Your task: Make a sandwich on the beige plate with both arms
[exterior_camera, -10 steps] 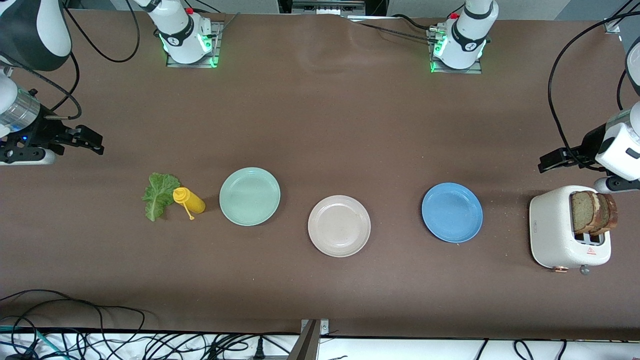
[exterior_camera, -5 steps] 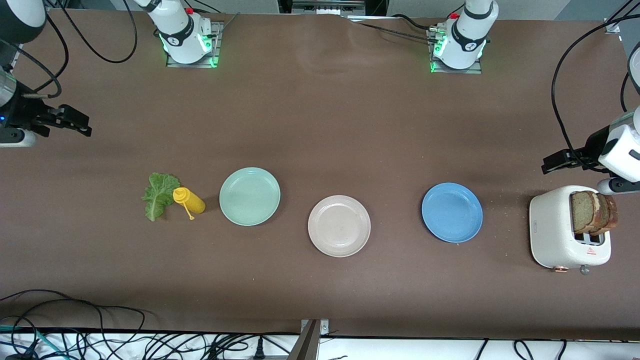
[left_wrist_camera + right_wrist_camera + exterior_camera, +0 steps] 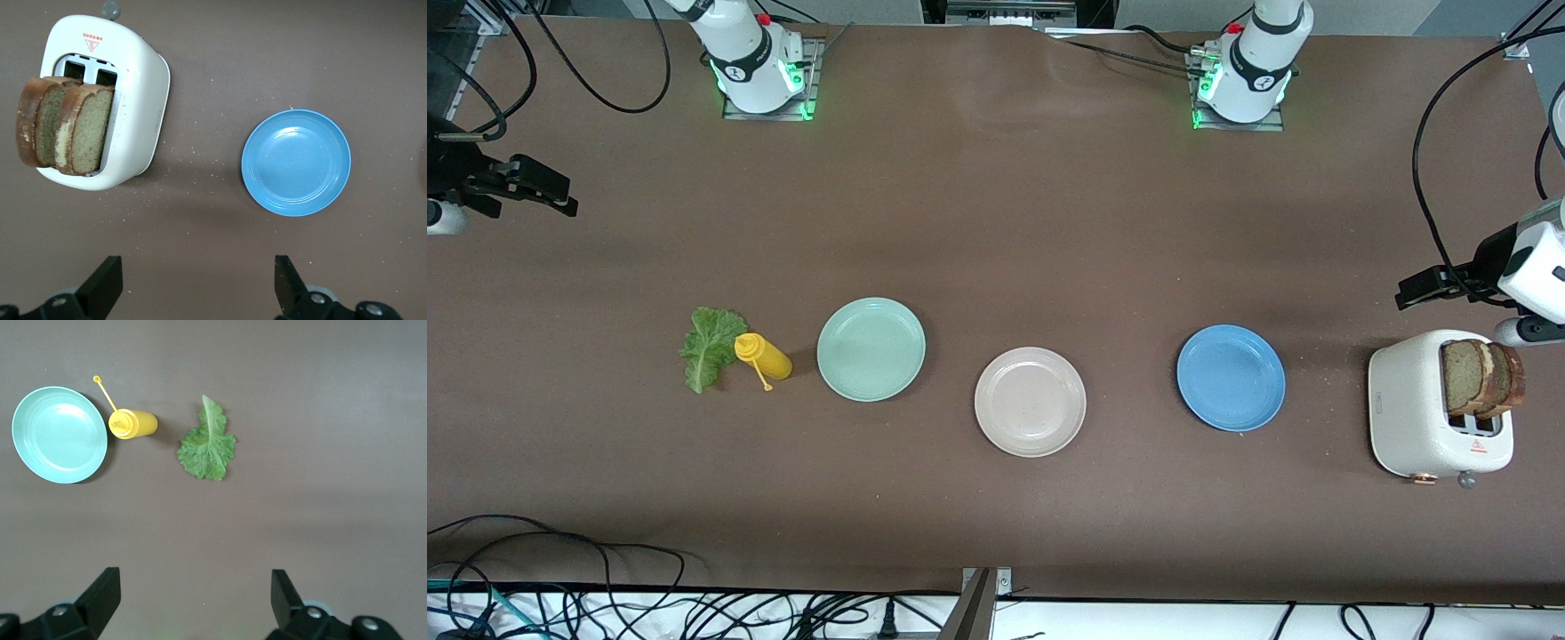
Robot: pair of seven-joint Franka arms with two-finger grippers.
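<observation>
1. The right gripper (image 3: 547,191) hangs in the air over bare table at the right arm's end, well apart from the beige plate (image 3: 1030,402); its fingers (image 3: 103,590) are spread wide with nothing between them
2. A lettuce leaf (image 3: 710,346) lies flat on the table toward the right arm's end from the beige plate, with a yellow bottle (image 3: 763,356) standing upright close beside it
3. A green plate (image 3: 871,348) sits just beside the beige plate, toward the right arm's end
4. The beige plate is bare, near the middle of the table
5. A blue plate (image 3: 1231,378) lies toward the left arm's end from the beige plate
6. A white toaster (image 3: 1439,407) stands toward the left arm's end from the beige plate, with bread slices (image 3: 1483,378) upright in its slots
7. The left gripper (image 3: 1421,291) hovers near the toaster, fingers (image 3: 107,280) wide apart and holding nothing
</observation>
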